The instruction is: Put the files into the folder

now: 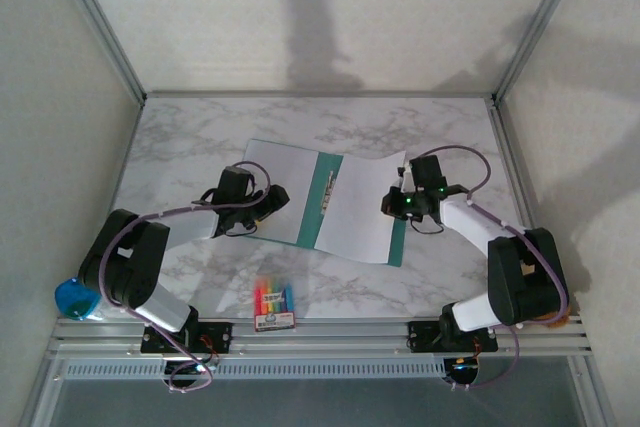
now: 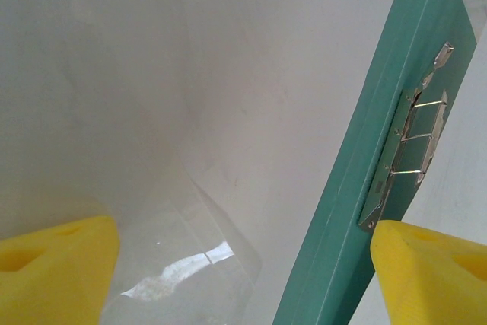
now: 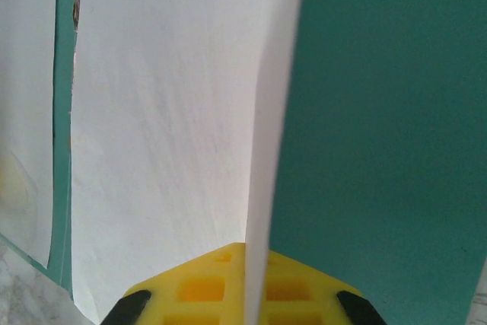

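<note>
Right claw [image 3: 251, 283] clamps the thin, floppy sheet [image 3: 175, 127] by its edge; light and limp, it likely sags. Left claw [image 2: 243, 272] stands apart above the folder [image 2: 380, 112].

Folder [image 3: 380, 127] is plain teal-green, no print. Files [image 1: 358, 209] are plain white, going pale grey in shade. Clip [image 2: 411, 142] on the folder spine is shiny silver. Desk [image 1: 180, 142] is white marble with grey veining. Pads [image 2: 53, 272] of my left hand [image 1: 272, 197] are bright yellow, and my right hand [image 1: 398, 199] has the same yellow with black corners. My left arm [image 1: 130, 257] and right arm [image 1: 520, 272] are black with white sections and purple-grey cables. Crayon box [image 1: 273, 305] is white with rainbow stripes and a red bottom edge. Bright blue cap [image 1: 72, 297] is beside my left arm. Walls [image 1: 330, 7] are plain off-white.
</note>
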